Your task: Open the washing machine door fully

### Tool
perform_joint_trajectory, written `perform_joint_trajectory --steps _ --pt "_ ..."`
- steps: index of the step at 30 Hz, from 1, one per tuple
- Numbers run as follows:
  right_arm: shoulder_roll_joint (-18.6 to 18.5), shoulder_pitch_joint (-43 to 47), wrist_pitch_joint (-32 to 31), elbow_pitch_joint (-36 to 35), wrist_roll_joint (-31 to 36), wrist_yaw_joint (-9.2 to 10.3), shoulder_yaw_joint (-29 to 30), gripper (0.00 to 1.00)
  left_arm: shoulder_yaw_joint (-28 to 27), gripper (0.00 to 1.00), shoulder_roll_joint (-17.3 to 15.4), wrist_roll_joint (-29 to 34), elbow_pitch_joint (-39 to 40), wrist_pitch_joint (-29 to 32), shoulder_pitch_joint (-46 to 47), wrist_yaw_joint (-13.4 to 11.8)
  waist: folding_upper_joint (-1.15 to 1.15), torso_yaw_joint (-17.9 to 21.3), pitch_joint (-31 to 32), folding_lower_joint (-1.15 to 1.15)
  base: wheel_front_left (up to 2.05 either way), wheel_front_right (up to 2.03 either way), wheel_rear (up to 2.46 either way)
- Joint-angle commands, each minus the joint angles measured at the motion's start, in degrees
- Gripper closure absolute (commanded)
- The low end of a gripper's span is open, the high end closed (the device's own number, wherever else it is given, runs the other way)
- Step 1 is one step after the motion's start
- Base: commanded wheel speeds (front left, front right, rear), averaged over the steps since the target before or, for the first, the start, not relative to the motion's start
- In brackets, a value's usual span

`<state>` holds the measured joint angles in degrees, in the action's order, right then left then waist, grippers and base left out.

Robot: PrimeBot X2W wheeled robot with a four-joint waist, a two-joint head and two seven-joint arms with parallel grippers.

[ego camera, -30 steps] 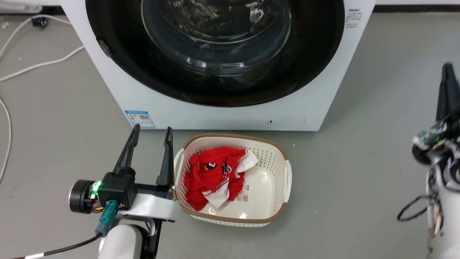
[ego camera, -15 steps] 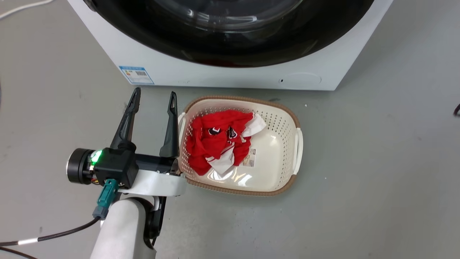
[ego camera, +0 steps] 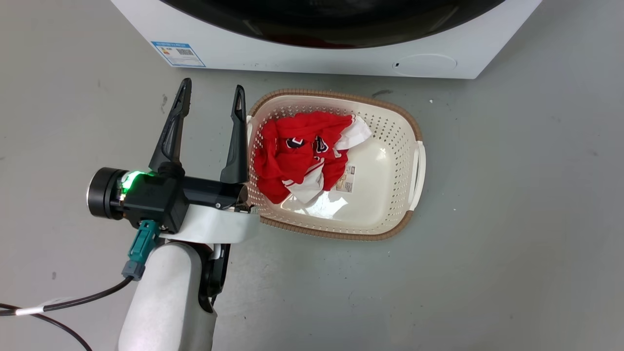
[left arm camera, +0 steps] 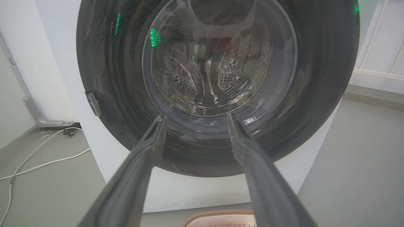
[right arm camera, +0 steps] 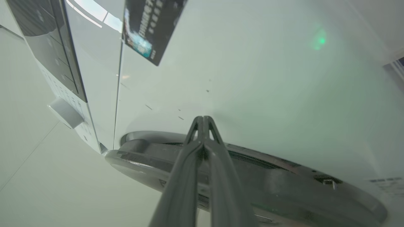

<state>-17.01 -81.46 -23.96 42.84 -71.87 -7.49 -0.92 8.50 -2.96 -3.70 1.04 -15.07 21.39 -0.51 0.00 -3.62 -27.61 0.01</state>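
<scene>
A cream laundry basket [ego camera: 413, 127] stands on the grey floor [ego camera: 512, 195] right in front of the washing machine [ego camera: 292, 53], just below its white front and between me and the machine. My left gripper [ego camera: 212, 87] hangs beside the basket's left end with its fingers spread apart and nothing between them. The inner finger [ego camera: 238, 141] runs along the basket's rim, and I cannot tell whether it touches. A black cable [ego camera: 73, 302] trails from my left wrist across the floor. In the left wrist view, white cables [left arm camera: 41, 151] lie on the floor left of the machine.

The basket holds a crumpled red and white garment [ego camera: 292, 156], heaped toward its left side. The right half is bare apart from a small label [ego camera: 347, 178] on the bottom.

The washing machine door [left arm camera: 315, 78] fills the machine's front ahead of my left gripper [left arm camera: 196, 116] and stands slightly ajar. The steel drum [left arm camera: 233, 72] shows through its glass. A blue sticker [ego camera: 178, 52] and a round flap [ego camera: 424, 63] sit low on the white front.

My right gripper [right arm camera: 202, 118] has its fingers pressed together and empty. The tips lie over the machine's white front [right arm camera: 268, 94], just past the door's rim [right arm camera: 284, 186]. Contact there is unclear.
</scene>
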Motion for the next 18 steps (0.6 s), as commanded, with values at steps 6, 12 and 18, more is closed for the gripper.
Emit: perform_joint_trajectory --steps 6,12,18 --pt "0.6 -4.2 -5.5 3.0 4.6 0.00 -3.2 1.00 0.1 0.00 0.1 -0.2 0.4 -0.1 1.5 -0.4 0.00 -0.5 -1.8 -0.01 0.00 0.00 0.00" --pt "1.2 -7.7 -9.7 6.2 9.2 0.03 -4.8 1.00 0.6 0.00 0.1 -0.7 0.7 -0.1 2.4 -1.0 0.00 -0.8 -3.6 -0.01 0.00 0.00 0.00" --pt "2.1 -9.6 -14.5 6.7 10.4 0.00 -4.7 1.00 0.9 0.00 0.1 -1.0 0.6 -0.1 2.8 -1.3 0.00 -1.0 -4.5 -0.01 0.00 0.00 0.00"
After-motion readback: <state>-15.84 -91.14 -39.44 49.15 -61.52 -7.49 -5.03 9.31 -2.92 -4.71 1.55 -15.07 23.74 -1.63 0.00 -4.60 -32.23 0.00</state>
